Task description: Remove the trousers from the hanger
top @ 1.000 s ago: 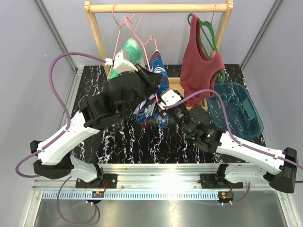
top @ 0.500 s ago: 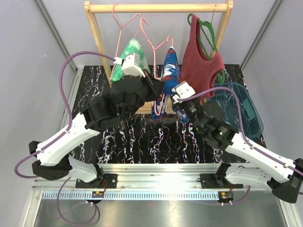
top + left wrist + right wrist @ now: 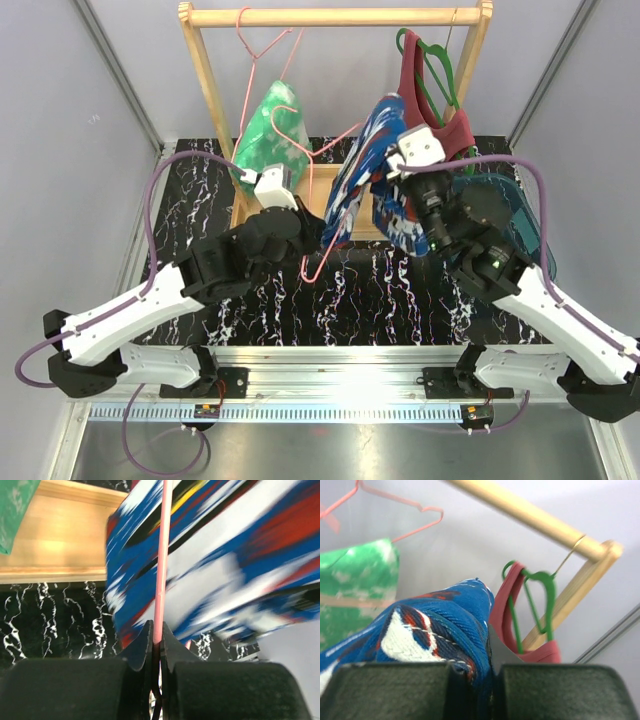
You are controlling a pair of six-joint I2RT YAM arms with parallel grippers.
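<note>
Now — trousers point(image 3: 365, 175) above marbled tabletop point(image 3: 375, 300); walls point(image 3: 70, 90) seemingly grey.

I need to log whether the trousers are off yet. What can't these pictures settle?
- Top view: whether the blue trousers hang on the bar of the pink hanger; the cloth covers it.
- Left wrist: the trousers' print, smeared by motion.
- Top view: the right gripper, hidden by its wrist camera and the cloth.
- Top view: the bin inside, partly under the right arm.

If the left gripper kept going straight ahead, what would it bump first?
Most likely the blue trousers, right ahead of the left gripper along the pink hanger it grips; depth is unclear.
</note>
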